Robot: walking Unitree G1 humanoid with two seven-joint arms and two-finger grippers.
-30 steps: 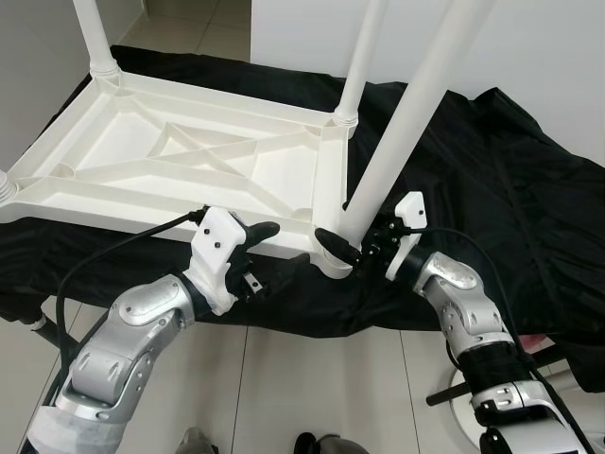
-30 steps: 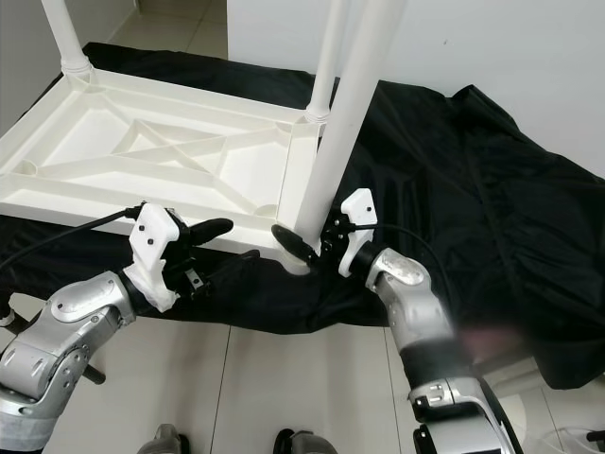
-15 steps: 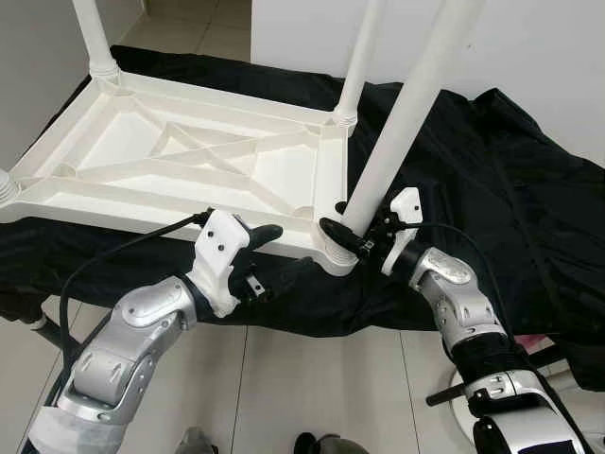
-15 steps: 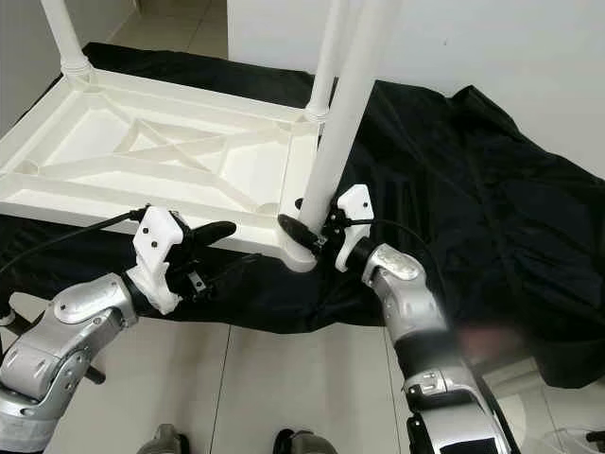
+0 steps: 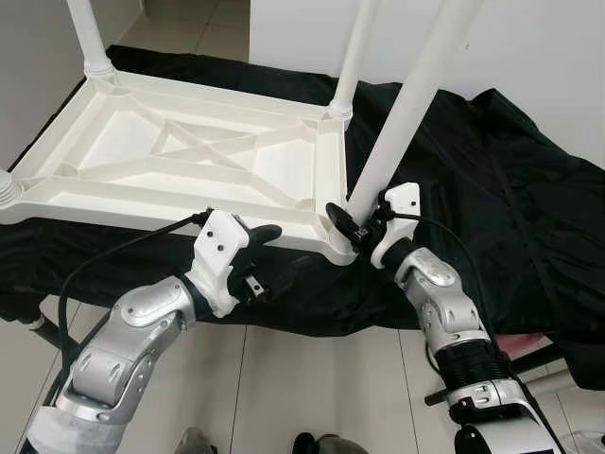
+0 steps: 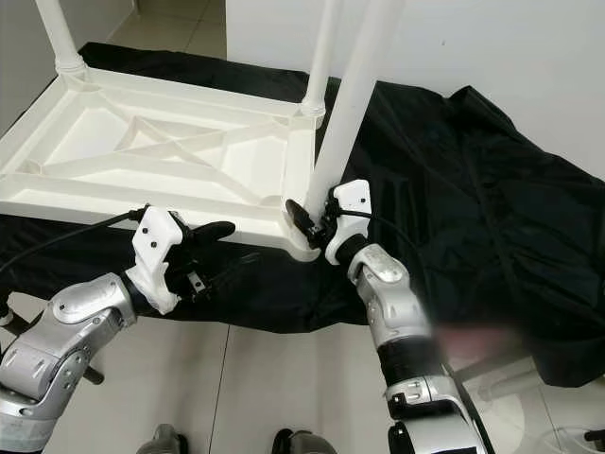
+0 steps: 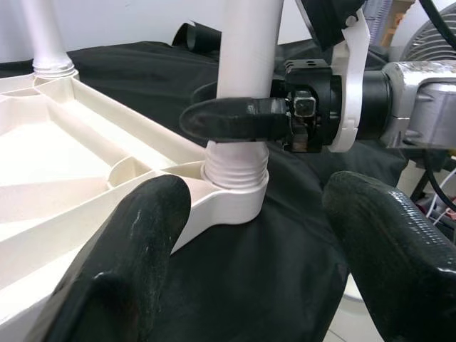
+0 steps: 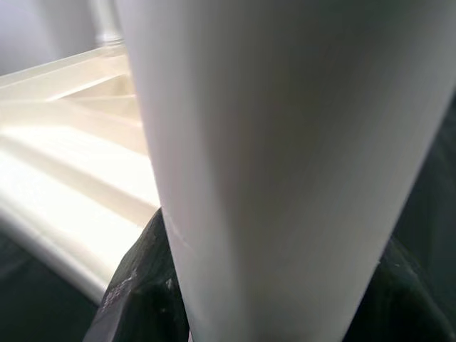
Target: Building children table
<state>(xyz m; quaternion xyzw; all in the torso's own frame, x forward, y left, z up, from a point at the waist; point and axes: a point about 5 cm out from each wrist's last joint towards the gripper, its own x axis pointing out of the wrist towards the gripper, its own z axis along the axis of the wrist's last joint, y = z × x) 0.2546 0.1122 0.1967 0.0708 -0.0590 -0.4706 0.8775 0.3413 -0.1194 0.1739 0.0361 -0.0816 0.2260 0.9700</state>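
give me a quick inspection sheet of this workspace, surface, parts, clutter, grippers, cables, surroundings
surface: black cloth draped over a low platform, crumpled on the robot's right
job's things: white plastic table top lies upside down on the cloth, ribbed underside up; white tube legs stand in its two far corners; a fourth white tube leg, tilted, has its threaded end at the near right corner socket
clutter: nothing seen on the cloth
grippers: right gripper shut on the tilted leg near its base; left gripper open at the table top's near edge, holding nothing
cables: black cable loops from the left wrist; another runs along the right forearm
surroundings: pale tiled floor, white wall
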